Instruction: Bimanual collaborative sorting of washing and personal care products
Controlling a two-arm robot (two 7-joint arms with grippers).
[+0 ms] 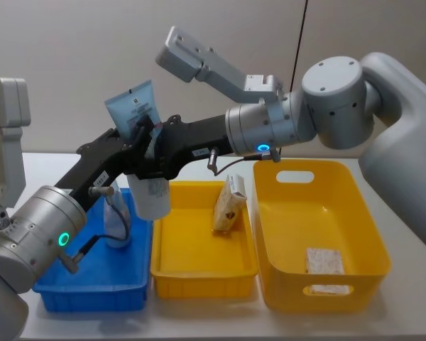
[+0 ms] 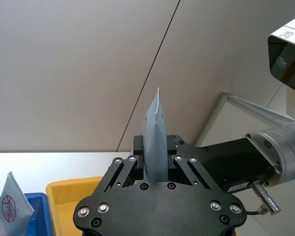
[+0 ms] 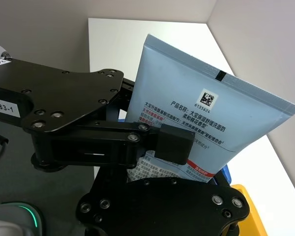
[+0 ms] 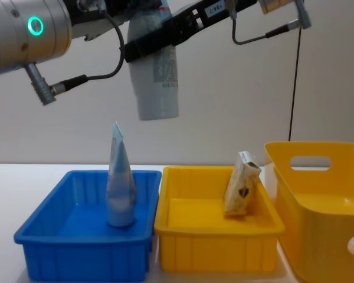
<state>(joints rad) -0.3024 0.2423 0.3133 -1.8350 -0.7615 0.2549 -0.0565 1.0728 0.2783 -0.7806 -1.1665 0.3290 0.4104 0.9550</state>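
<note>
We see both grippers meeting in the air above the blue plastic bin (image 1: 92,284), each with fingers around the same pale blue squeeze tube (image 1: 138,117). The left gripper (image 2: 157,164) clamps its upper part, flat crimped end up and cap end hanging down; the right gripper (image 3: 157,147) is closing on it from the opposite side. A second pale squeeze tube (image 4: 120,186) stands upright in the blue bin. A cream patterned carton (image 4: 242,184) leans in the shallow yellow tray (image 4: 215,244); another cream carton (image 1: 325,261) lies in the deep yellow basket (image 1: 369,220). All three containers stand side by side on the white worktop (image 1: 50,167).
</note>
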